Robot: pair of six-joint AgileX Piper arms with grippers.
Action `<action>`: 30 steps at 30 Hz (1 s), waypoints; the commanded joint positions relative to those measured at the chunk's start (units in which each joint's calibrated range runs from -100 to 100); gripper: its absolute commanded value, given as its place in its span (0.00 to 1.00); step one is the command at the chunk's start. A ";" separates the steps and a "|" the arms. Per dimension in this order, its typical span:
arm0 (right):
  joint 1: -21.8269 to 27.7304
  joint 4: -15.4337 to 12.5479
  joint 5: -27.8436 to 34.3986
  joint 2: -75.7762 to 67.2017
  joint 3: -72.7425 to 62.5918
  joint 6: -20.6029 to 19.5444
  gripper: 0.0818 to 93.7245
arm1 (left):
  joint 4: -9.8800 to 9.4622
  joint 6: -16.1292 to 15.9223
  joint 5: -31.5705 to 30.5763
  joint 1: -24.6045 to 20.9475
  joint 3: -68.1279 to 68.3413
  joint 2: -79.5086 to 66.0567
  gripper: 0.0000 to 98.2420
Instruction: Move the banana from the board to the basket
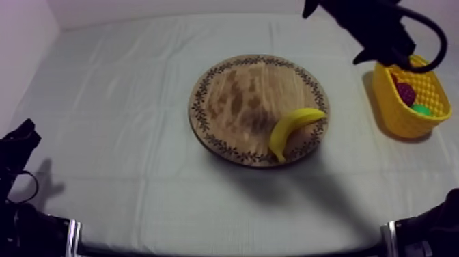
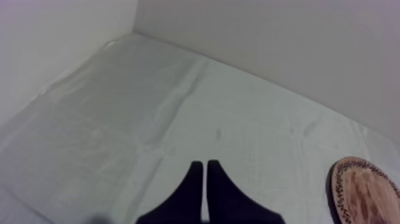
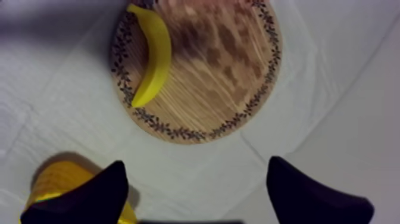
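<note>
Banana (image 1: 294,130) lies at the right rim of the wooden board (image 1: 232,96), mid-frame; right jaws, wide apart and empty, hang upper right by the yellow basket (image 1: 403,117), likely readying a reach; left jaws pressed together, idle.

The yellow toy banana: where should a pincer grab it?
Probably its middle, from above, closing across its narrow width: the yellow curved banana lies flat on the round wooden board and tapers at both ends. The open right pincer is nearer.

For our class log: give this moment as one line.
banana on board; right end effector open by basket; left end effector shut
</note>
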 commanded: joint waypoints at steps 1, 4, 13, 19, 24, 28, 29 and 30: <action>-0.28 -0.30 -0.57 0.70 1.74 -0.70 0.73 | -0.01 0.01 -0.01 -0.02 0.03 0.02 0.00; -0.79 -0.58 -2.07 2.37 4.83 -1.48 0.72 | -0.01 0.01 -0.01 -0.02 0.03 0.02 0.00; -1.61 -0.98 -9.94 9.91 13.12 -2.94 0.72 | -0.01 0.01 -0.01 -0.02 0.03 0.02 0.00; -1.59 -1.15 -16.19 16.02 15.87 -3.58 0.72 | -0.01 0.01 -0.01 -0.02 0.03 0.02 0.00; -1.57 -1.37 -20.67 21.13 16.33 -4.03 0.72 | -0.01 0.01 -0.01 -0.02 0.03 0.02 0.00; -1.47 -1.27 -23.82 25.21 15.39 -4.67 0.71 | -0.01 0.01 -0.01 -0.02 0.03 0.02 0.00; -1.41 -1.21 -24.55 26.18 15.09 -4.81 0.71 | -0.01 0.01 -0.01 -0.02 0.03 0.02 0.00; -1.35 -1.14 -25.22 27.12 14.78 -4.94 0.71 | -0.01 0.01 -0.01 -0.02 0.03 0.02 0.00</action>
